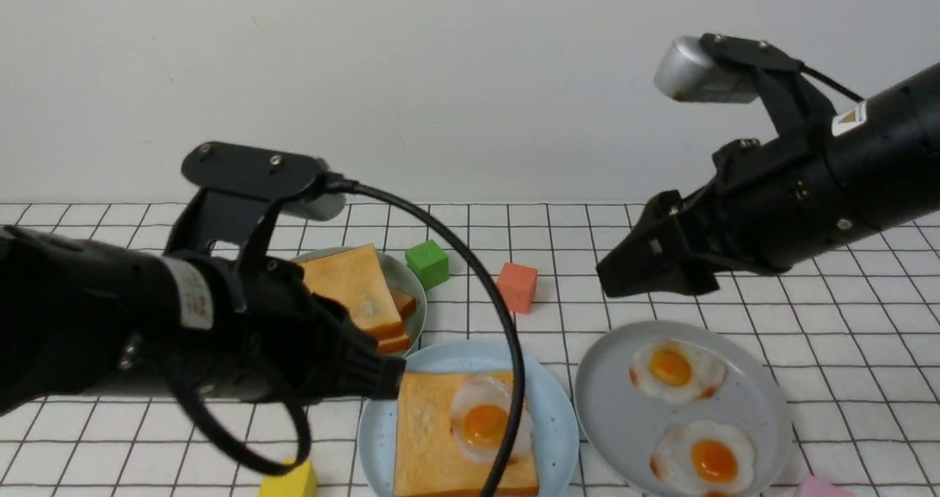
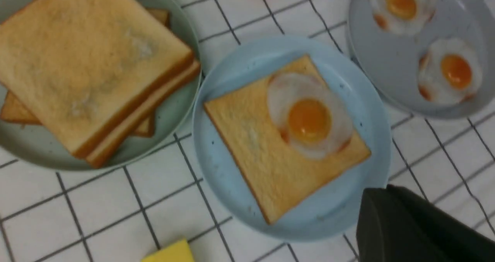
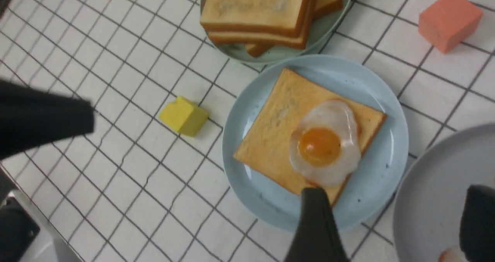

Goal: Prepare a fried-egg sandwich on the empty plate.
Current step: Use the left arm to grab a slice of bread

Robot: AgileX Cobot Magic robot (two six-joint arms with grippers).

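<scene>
The pale blue plate (image 1: 558,423) at the front centre holds one toast slice (image 1: 426,438). A fried egg (image 1: 481,420) lies on the right part of that slice. The right wrist view shows the same plate (image 3: 247,184), toast (image 3: 278,138) and egg (image 3: 326,144). My left gripper (image 1: 389,379) is shut and empty high above the table, and it also shows in the left wrist view (image 2: 377,194). My right gripper (image 1: 617,273) hangs open and empty high above the table. In the right wrist view (image 3: 396,196) its fingers are wide apart.
A pile of plain toast (image 1: 352,284) sits on a grey-green plate (image 1: 415,284) behind the left gripper. The grey plate (image 1: 609,409) at the right holds two fried eggs (image 1: 672,368). Green (image 1: 427,262), salmon (image 1: 516,285), yellow (image 1: 290,482) and pink (image 1: 819,488) blocks lie around.
</scene>
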